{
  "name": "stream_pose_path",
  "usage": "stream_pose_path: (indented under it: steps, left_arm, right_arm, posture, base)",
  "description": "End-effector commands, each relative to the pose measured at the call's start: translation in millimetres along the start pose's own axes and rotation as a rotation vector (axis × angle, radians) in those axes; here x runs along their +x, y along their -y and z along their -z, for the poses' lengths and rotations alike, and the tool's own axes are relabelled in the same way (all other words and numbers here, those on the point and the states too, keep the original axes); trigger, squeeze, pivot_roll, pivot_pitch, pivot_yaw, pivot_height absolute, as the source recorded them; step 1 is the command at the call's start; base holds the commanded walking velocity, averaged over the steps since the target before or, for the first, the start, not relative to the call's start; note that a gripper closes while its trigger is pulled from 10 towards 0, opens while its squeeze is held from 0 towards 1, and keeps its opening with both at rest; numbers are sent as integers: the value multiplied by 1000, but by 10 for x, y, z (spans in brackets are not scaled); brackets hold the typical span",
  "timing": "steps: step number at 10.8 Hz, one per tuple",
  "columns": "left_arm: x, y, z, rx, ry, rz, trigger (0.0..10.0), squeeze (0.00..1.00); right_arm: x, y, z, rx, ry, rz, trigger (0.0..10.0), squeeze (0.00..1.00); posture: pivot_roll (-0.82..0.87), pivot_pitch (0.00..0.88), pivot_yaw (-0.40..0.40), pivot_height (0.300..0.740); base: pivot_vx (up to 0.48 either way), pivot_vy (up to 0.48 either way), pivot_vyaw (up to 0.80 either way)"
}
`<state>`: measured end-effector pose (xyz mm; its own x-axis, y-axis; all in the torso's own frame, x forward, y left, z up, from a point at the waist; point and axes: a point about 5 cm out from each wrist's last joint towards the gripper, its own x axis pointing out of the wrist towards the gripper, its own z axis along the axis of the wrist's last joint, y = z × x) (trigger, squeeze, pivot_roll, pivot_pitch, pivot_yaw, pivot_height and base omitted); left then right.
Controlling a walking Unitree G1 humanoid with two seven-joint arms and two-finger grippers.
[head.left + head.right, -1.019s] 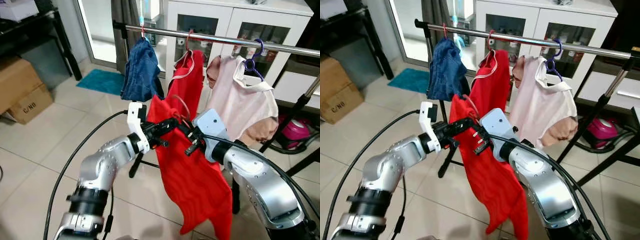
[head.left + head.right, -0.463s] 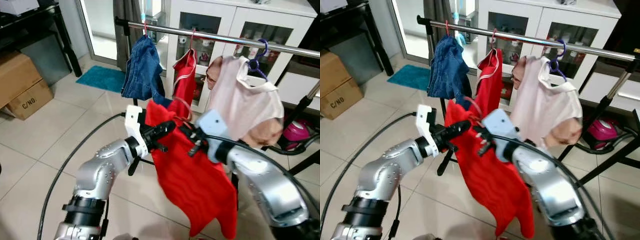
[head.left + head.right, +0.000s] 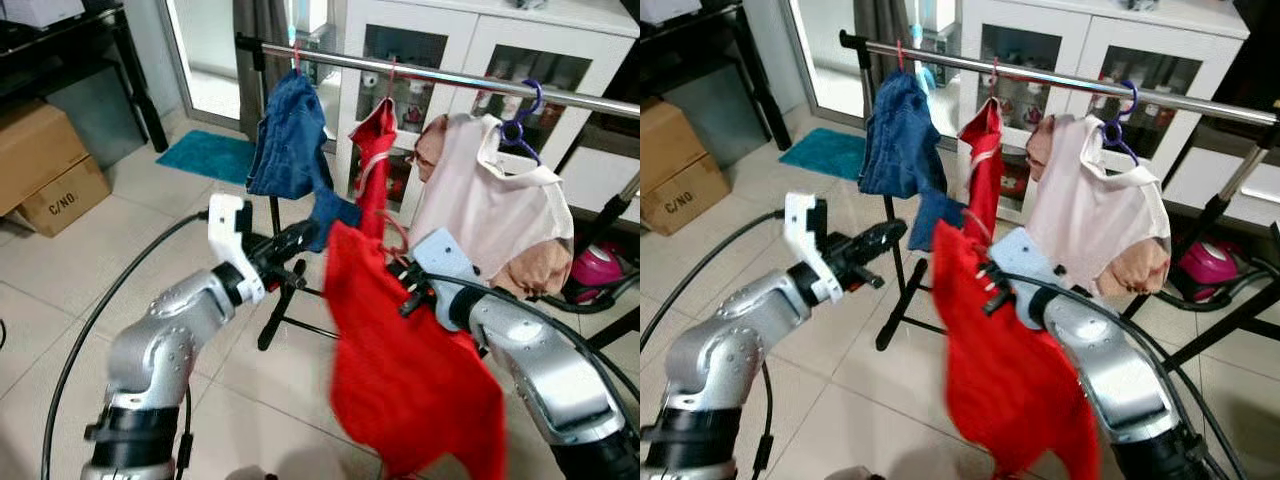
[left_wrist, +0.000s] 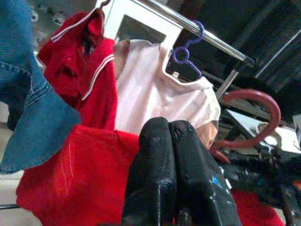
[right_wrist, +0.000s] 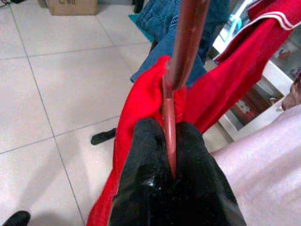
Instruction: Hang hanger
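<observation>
My right gripper (image 3: 405,285) is shut on the stem of a red hanger (image 5: 181,56). A red garment (image 3: 400,340) drapes from that hanger, in front of and below the steel rail (image 3: 440,77). The hanger's hook (image 4: 254,117) curves up beside my right fingers. My left gripper (image 3: 295,240) is off to the left of the red garment, apart from it, fingers pressed together with nothing between them. On the rail hang a blue denim piece (image 3: 290,140), a red top with white trim (image 3: 375,150) and a pink shirt (image 3: 490,210) on a purple hanger.
The rack's black foot (image 3: 285,310) stands on the tiled floor under my arms. A cardboard box (image 3: 50,170) and a teal mat (image 3: 205,155) lie to the left. A white cabinet (image 3: 480,50) is behind the rail, and a pink vacuum (image 3: 600,265) sits at the right.
My left gripper has let go of the red garment and drawn back to the left. The garment now swings from the right gripper alone, shifted right and lower.
</observation>
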<state>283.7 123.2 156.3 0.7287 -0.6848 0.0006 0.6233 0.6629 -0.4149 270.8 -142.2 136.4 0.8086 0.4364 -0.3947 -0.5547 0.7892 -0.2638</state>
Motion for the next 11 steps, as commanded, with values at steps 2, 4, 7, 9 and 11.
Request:
stream_pose_path:
  steps: [2, 4, 7, 9, 11]
  left_arm:
    - [-14, 102, 26, -12, 1, 47, 0, 0]
    - [149, -63, 324, 471, -190, -106, 10000, 1000]
    - [242, 88, 213, 343, -12, -173, 10000, 1000]
    - [293, 340, 240, 249, 105, -49, 10000, 1000]
    - [265, 339, 253, 146, 121, -71, 10000, 1000]
  right_arm:
    - [-38, 64, -171, 115, 132, 14, 0, 0]
    - [-68, -84, -242, 276, 269, -106, 0, 0]
    - [-40, -83, -288, 285, 352, -178, 0, 0]
    - [-14, -61, -324, 290, 384, -225, 0, 0]
    - [-1, -80, -330, 209, 371, -264, 0, 0]
  posture:
    - [-40, 0, -4, 740]
    - [-78, 0, 42, 740]
    - [-53, 0, 19, 740]
    - [-40, 0, -16, 740]
    - [-33, 0, -29, 740]
  base:
    - [0, 0, 0]
    - [0, 0, 0]
    - [0, 0, 0]
    - [0, 0, 0]
    - [0, 0, 0]
